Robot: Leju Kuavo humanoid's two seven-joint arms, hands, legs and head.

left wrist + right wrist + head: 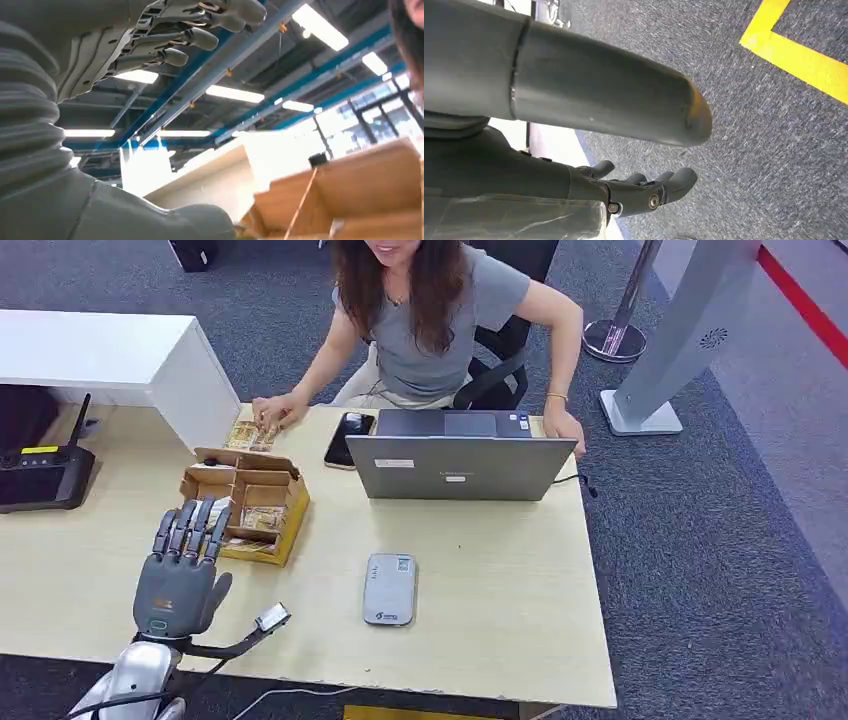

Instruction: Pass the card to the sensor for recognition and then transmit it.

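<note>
The left hand is hovering, fingers straight and apart, holding nothing, just short of the card box. The grey sensor is lying well off to its right; nothing scanned yet.

The left hand is raised beside the cardboard box, fingers straight, apart, holding nothing. The right hand hangs, fingers open.
</note>
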